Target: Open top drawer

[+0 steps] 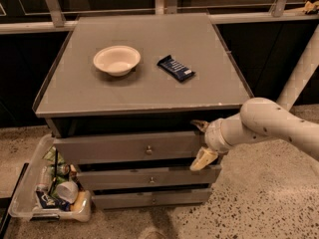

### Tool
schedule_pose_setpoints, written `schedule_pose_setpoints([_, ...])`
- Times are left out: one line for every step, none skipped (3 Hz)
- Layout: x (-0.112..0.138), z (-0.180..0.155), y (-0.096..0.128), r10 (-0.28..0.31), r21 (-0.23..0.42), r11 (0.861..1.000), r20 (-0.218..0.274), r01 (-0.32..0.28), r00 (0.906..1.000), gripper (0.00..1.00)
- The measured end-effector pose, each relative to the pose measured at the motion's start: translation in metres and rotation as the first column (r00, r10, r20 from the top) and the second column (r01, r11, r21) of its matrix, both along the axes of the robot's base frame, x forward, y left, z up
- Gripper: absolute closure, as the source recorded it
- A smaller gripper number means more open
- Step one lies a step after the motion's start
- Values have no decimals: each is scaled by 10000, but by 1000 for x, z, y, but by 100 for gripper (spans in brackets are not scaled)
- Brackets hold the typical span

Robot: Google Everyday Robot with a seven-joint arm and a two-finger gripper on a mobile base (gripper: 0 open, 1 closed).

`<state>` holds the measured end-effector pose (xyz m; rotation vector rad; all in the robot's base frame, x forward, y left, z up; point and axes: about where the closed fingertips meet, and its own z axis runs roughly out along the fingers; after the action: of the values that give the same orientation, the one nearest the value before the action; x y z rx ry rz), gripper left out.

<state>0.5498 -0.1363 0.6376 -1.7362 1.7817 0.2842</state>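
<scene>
The top drawer (109, 149) is the wide grey front under the cabinet top, with a small round metal knob (148, 150) at its centre. It stands a little forward of the cabinet, with a dark gap above it. My gripper (200, 142) is at the drawer front's right end. It is open: one finger (199, 125) sits above the panel's top edge and the pale finger (202, 160) below its lower edge. The white arm (269, 123) reaches in from the right.
Two slimmer drawers (149, 178) sit below. A white bowl (116, 59) and a dark blue snack bar (176, 67) lie on the cabinet top. A clear bin of trash (50, 188) stands on the floor at the left. A white post (301, 73) rises at the right.
</scene>
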Motion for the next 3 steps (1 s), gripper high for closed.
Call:
schedule_pose_setpoints([0,0,0,1,0,10000,-1,-1,10000,40])
schedule_pose_setpoints([-12,2,-2,73,82,9999,-170,-72,9998,64])
schedule_pose_setpoints([-12,8,-2,75,83,9999,-171,-73,9998,86])
